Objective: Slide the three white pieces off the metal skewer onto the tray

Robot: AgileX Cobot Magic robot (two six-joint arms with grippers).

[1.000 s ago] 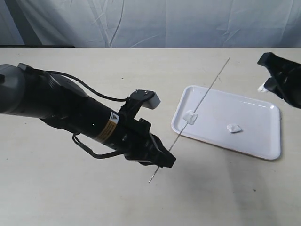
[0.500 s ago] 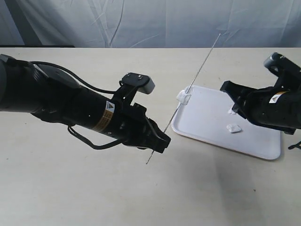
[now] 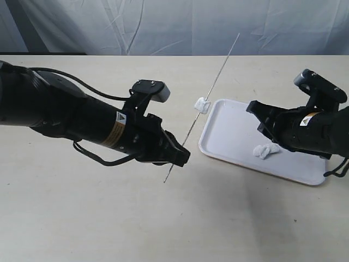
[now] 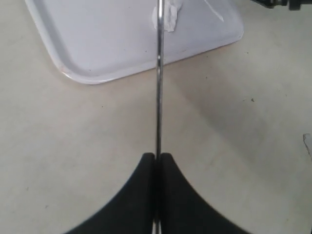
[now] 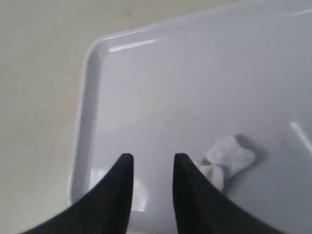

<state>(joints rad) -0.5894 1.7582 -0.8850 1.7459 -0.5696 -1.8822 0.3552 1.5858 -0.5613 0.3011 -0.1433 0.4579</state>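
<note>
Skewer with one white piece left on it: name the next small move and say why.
Probably bring the right gripper, jaws apart above the tray, across to the last white piece, which sits on the metal skewer near the tray's edge. The left gripper is shut on the skewer, and two pieces already lie on the tray.

My workplace: a plain beige matte counter (image 3: pixel 109 229) in front of a pale, wrinkled cloth backdrop (image 3: pixel 163 27).
The cloth hangs in soft folds along the counter's far edge. A thin dark band (image 3: pixel 43 53) runs beneath it on the left, and soft light lays faint grey shadows on the counter.
</note>
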